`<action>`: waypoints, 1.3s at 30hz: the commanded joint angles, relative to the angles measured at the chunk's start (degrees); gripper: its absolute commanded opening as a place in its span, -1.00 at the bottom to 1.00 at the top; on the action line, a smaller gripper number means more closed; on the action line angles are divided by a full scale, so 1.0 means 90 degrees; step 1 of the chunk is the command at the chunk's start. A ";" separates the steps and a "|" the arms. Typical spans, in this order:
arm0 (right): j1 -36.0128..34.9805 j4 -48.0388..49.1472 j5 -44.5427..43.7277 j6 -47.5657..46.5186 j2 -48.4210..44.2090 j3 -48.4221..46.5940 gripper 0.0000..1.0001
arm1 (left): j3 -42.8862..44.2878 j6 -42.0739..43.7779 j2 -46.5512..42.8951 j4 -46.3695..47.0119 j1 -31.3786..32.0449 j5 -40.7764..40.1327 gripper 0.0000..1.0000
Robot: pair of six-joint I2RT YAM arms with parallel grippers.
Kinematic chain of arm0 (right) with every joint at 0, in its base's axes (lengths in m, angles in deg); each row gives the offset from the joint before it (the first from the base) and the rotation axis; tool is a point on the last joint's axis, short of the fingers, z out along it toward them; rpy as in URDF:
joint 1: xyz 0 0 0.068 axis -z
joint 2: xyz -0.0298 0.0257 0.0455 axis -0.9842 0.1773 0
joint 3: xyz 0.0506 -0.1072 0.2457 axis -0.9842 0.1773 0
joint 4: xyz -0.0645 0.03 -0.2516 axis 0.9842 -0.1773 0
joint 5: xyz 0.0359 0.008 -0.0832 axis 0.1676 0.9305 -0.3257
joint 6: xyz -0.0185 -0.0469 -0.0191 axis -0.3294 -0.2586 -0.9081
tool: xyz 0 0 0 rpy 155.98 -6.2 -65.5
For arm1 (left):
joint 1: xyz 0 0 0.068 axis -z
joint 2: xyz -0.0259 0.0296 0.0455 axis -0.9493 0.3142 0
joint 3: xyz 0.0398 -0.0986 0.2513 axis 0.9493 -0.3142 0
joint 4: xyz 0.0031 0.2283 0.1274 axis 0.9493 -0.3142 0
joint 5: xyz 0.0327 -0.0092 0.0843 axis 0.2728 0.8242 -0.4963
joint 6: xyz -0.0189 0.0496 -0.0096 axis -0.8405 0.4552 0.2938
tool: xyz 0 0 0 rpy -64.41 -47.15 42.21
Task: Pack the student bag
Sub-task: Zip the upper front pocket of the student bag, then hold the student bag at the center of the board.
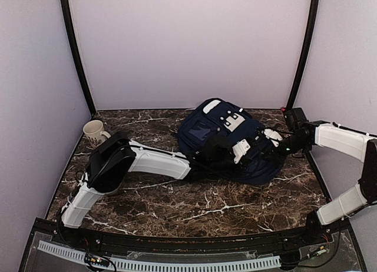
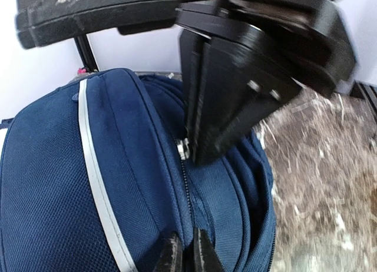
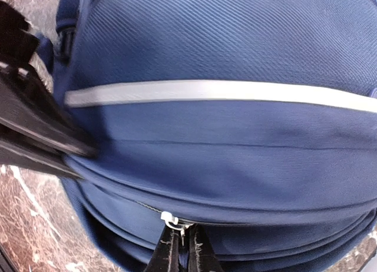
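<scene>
The student bag [image 1: 206,128], navy with thin white stripes, lies on its side on the marble table right of centre. My left gripper [image 1: 246,154] rests on its near side; in the left wrist view its fingertips [image 2: 187,255] are shut on a fold of the bag's fabric [image 2: 53,183] beside the zipper line. My right gripper [image 1: 259,149] meets it from the right. In the right wrist view that gripper [image 3: 181,251] is shut on the small white zipper pull [image 3: 177,225] of the bag [image 3: 235,42]. The zipper looks closed along the stretch I can see.
A cream mug [image 1: 94,132] stands at the back left of the table. The left arm's white link [image 1: 159,162] lies across the table's middle. Grey walls and black corner posts [image 1: 76,54] enclose the space. Dark marble [image 2: 330,183] shows right of the bag.
</scene>
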 commanded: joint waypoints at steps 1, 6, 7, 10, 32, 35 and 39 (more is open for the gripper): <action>0.0304 -0.0492 -0.0124 -0.0282 0.0394 -0.0224 -0.96 | -0.0765 0.0616 -0.1009 -0.0461 -0.0014 0.0192 -1.00; 0.0417 -0.0571 -0.0098 -0.0343 0.0623 -0.0375 -0.96 | -0.1653 0.0965 -0.1602 -0.0724 0.0061 -0.0056 -1.00; 0.0419 -0.0590 -0.0081 -0.0355 0.0645 -0.0407 -0.96 | -0.1817 0.1010 -0.1728 -0.0770 0.0080 -0.0129 -1.00; 0.0413 -0.0681 -0.0012 -0.0416 0.0696 -0.0496 -0.96 | -0.2378 0.1047 -0.2125 -0.0841 0.0104 -0.0420 -1.00; -0.1781 -0.0845 0.1311 -0.0220 0.0694 -0.0545 -0.95 | -0.3902 0.0877 -0.4029 -0.1806 0.0708 -0.1468 -0.14; -0.1837 -0.0812 0.1312 -0.0190 0.0692 -0.0556 -0.95 | -0.3558 0.1169 -0.3634 -0.1617 0.0706 -0.1311 -0.14; -0.1834 -0.0804 0.1282 -0.0221 0.0665 -0.0494 -0.95 | -0.2886 0.1529 -0.2926 -0.1659 0.0709 -0.1244 -0.15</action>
